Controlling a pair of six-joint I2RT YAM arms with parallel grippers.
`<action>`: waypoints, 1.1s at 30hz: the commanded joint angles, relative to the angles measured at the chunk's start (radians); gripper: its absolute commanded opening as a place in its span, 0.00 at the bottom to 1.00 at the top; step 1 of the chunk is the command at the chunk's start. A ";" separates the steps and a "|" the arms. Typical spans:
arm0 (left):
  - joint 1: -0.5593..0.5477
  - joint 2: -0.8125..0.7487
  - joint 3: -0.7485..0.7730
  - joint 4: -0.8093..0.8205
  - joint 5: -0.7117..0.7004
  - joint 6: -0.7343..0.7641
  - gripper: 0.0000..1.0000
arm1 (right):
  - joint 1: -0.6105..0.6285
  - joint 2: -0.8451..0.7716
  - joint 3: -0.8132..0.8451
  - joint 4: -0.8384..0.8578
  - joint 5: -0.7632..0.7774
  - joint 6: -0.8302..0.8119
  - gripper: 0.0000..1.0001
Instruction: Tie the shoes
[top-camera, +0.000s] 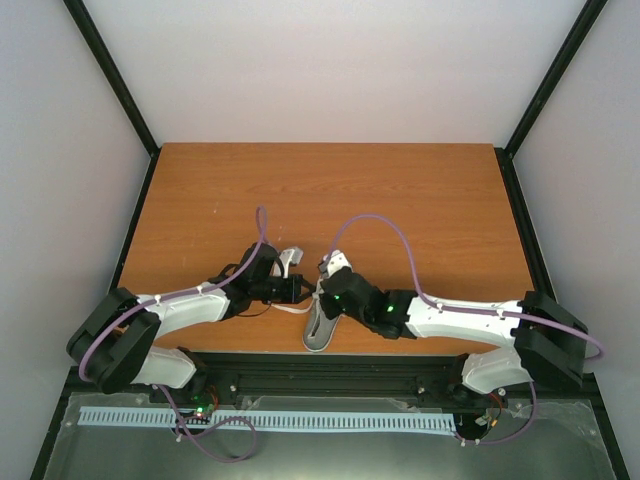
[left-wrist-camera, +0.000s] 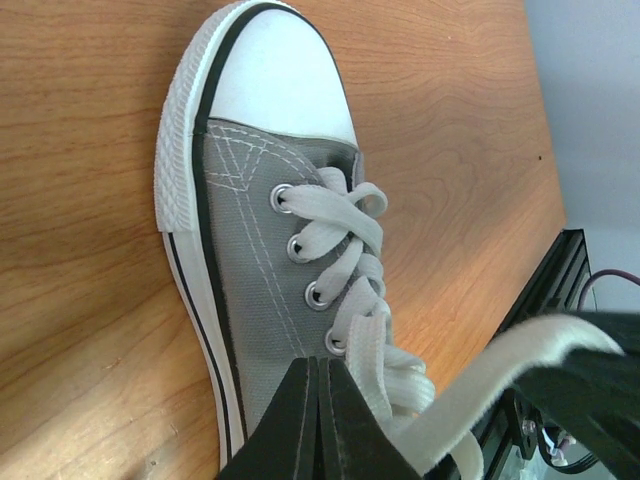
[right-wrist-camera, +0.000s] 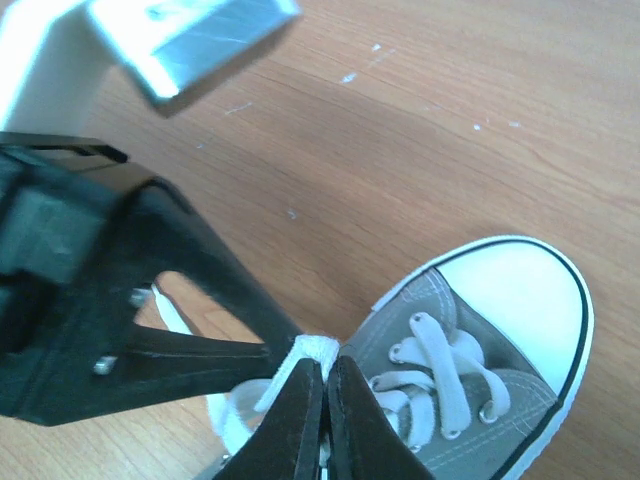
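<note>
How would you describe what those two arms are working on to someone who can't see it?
On the wooden table, at the middle of its near edge where the left arm and right arm meet, lies a small shoe. Unlike the black-and-white arms, it is grey cloth with a white rubber toe and white laces.

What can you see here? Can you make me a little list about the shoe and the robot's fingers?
shoe: one grey sneaker with a white toe cap
where: on the wooden table, between the two arms
laces: white laces, threaded through the eyelets, no bow in sight
right fingers: shut, pinching a bit of lace at their tips
left fingers: shut, right over the shoe; cannot tell if they hold any lace
</note>
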 joint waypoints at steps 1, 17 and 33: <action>0.006 -0.027 -0.008 -0.007 -0.026 -0.015 0.01 | -0.069 -0.022 -0.049 0.060 -0.130 0.093 0.03; 0.006 -0.048 -0.016 -0.068 -0.147 -0.040 0.01 | -0.197 -0.066 -0.154 0.057 -0.174 0.204 0.03; 0.016 -0.068 -0.017 -0.124 -0.211 -0.040 0.01 | -0.251 -0.145 -0.221 0.046 -0.180 0.219 0.03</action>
